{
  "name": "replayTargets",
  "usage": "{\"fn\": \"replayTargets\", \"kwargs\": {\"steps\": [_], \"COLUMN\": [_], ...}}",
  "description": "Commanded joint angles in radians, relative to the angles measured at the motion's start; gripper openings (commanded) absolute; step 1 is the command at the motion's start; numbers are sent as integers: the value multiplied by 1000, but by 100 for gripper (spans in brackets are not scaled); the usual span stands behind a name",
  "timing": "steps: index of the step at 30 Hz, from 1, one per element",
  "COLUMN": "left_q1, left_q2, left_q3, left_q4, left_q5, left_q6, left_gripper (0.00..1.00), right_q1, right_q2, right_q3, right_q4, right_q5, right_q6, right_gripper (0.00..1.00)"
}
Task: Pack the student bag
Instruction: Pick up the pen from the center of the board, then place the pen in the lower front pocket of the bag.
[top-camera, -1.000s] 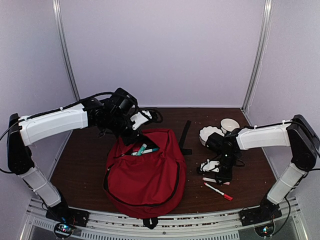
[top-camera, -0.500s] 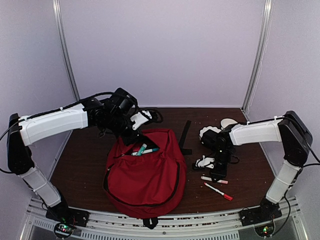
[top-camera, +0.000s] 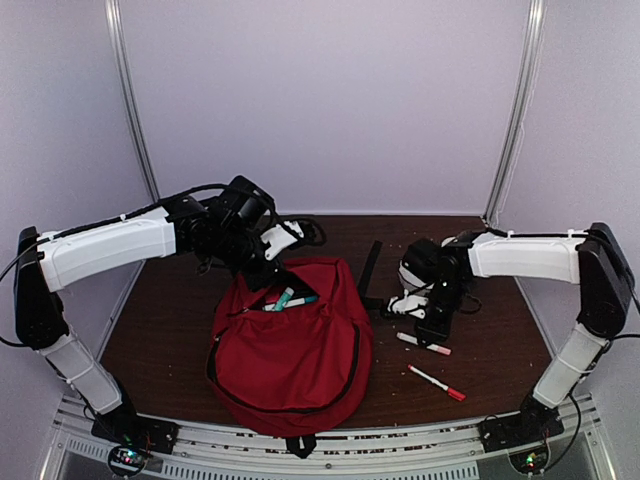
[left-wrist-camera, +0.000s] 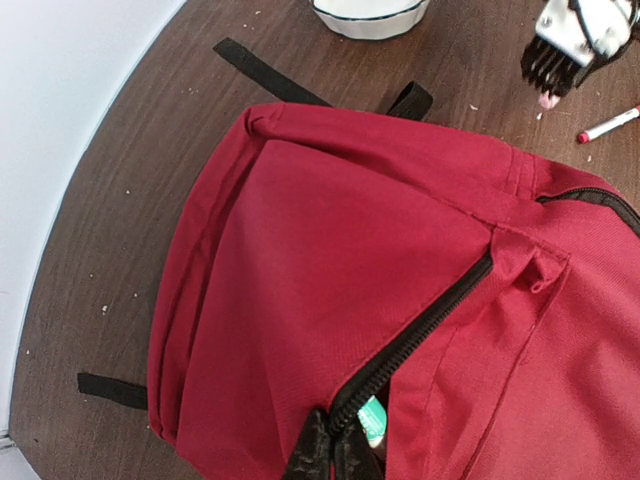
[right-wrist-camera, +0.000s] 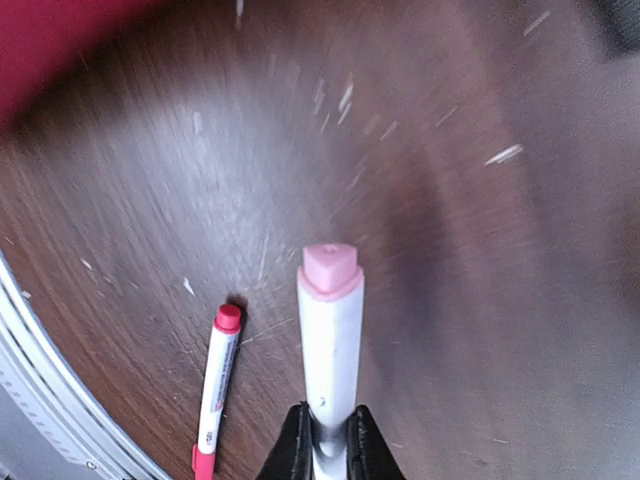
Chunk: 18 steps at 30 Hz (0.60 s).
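The student bag (top-camera: 290, 350), a red backpack, lies in the middle of the table with its top zipper (left-wrist-camera: 430, 320) partly undone. My left gripper (top-camera: 262, 272) is shut on the bag's zipper edge (left-wrist-camera: 333, 455), at the bag's far end. Teal and white markers (top-camera: 285, 298) show inside the opening. To the right of the bag, my right gripper (top-camera: 430, 335) is shut on a white marker with a pink cap (right-wrist-camera: 330, 330), held just above the table. The same gripper (left-wrist-camera: 565, 50) shows in the left wrist view.
A white marker with a red cap (top-camera: 436, 383) lies on the table near the front right, also seen beside the held marker (right-wrist-camera: 215, 395). A white bowl (left-wrist-camera: 368, 12) stands to the right of the bag's far end. Black straps (top-camera: 372, 270) trail from the bag's far end.
My right gripper has closed on the pink-capped marker and carried it back and left toward the bag. The left arm and the bag have not moved.
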Motion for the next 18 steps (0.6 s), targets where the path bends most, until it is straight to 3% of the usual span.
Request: {"fn": "replayTargets", "kwargs": {"steps": [1, 10, 18], "left_q1": [3, 3, 3], "left_q2": [-2, 10, 11], "left_q3": [36, 37, 39], "left_q4": [26, 27, 25], "left_q5": [14, 34, 50], "left_q6": [-7, -12, -15], "left_gripper": [0, 0, 0], "right_q1": [26, 291, 520], "right_q2": [-115, -107, 59], "right_q3": [140, 346, 554], "right_q4": [-18, 78, 183], "right_q5": [-11, 195, 279], "right_q6": [0, -123, -250], "right_gripper": [8, 8, 8]}}
